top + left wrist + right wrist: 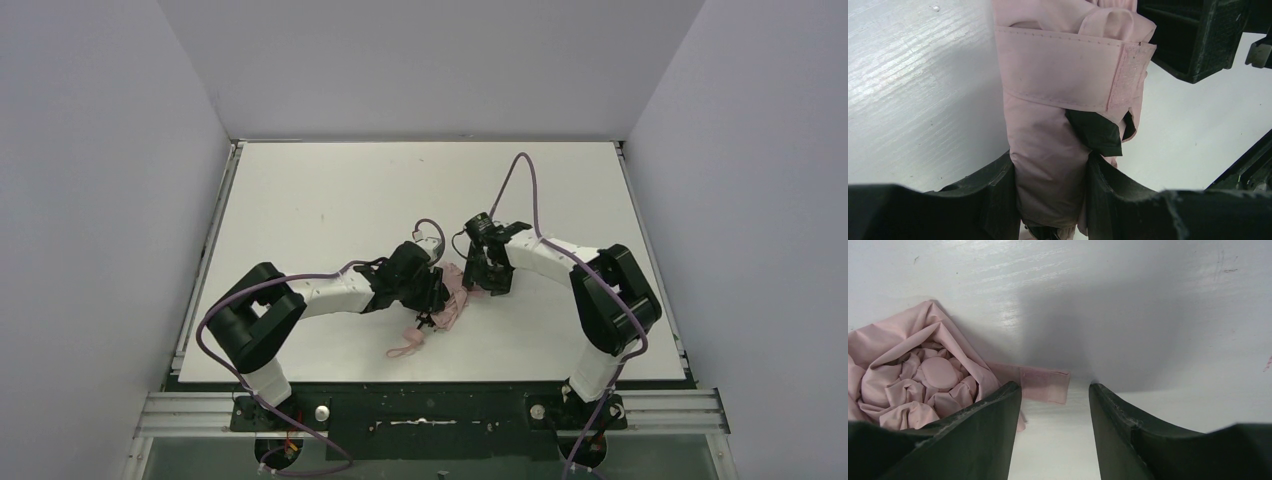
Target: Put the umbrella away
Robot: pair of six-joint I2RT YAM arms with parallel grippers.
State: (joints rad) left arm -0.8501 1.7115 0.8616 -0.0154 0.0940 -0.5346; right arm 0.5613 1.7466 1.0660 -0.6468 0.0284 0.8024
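Umbrella [1048, 150]: lying folded on the desk [330, 190], just below the top view's centre; probably feeling light, with slippery, soft cloth over a stiff core.
Band [1068, 85]: its end sticking out loose from the folds; gripping beside it is looking firmest.
Left claw [1050, 200]: clamping the bundle.
Right claw [1055, 405]: gaping wide, holding nothing.

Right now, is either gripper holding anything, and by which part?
The left gripper clamps the folded pale pink umbrella around its bundled canopy, near the wrap strap. The right gripper is open, empty.
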